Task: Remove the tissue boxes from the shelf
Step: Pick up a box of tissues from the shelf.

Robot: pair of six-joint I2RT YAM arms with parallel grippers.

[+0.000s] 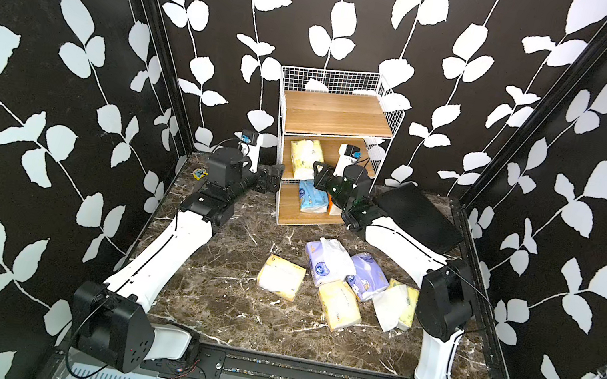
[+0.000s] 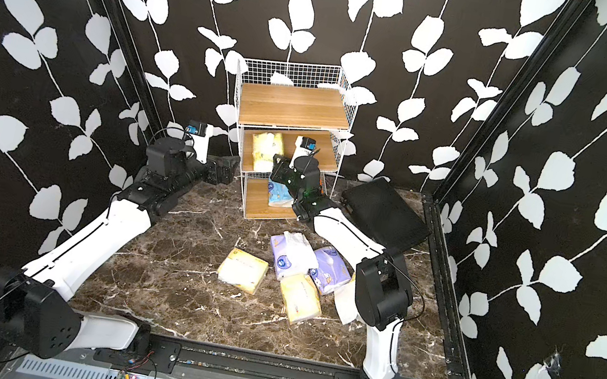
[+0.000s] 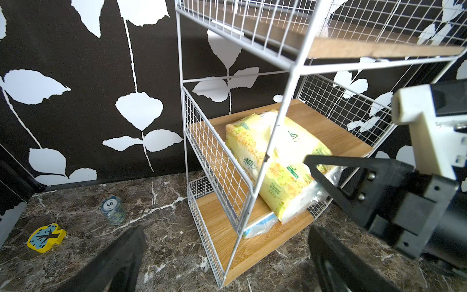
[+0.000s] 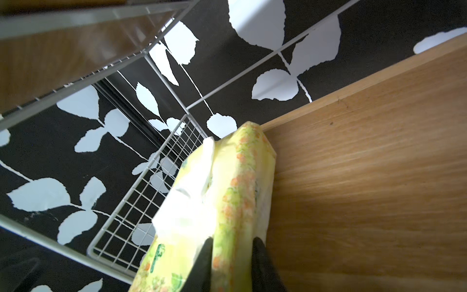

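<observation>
The shelf (image 1: 336, 114) (image 2: 293, 106) stands at the back of the marble table. A pale yellow tissue box (image 1: 305, 155) (image 3: 285, 182) lies on its middle board, jutting over the front edge. My right gripper (image 1: 317, 168) (image 4: 232, 252) reaches into that tier and is shut on the pack's near edge (image 4: 240, 192). On the bottom board lie a light blue pack (image 1: 311, 196) (image 3: 260, 225) and an orange box (image 1: 333, 207), mostly hidden by my right arm. My left gripper (image 1: 274, 179) (image 3: 225, 231) stands open and empty by the shelf's left front corner.
Several tissue packs lie on the table in front of the shelf, among them a yellow pack (image 1: 281, 277) and a lavender pack (image 1: 327, 262). A flat black case (image 1: 419, 217) leans at the right. A chip stack (image 3: 113, 211) and a yellow toy (image 3: 45, 237) sit far left.
</observation>
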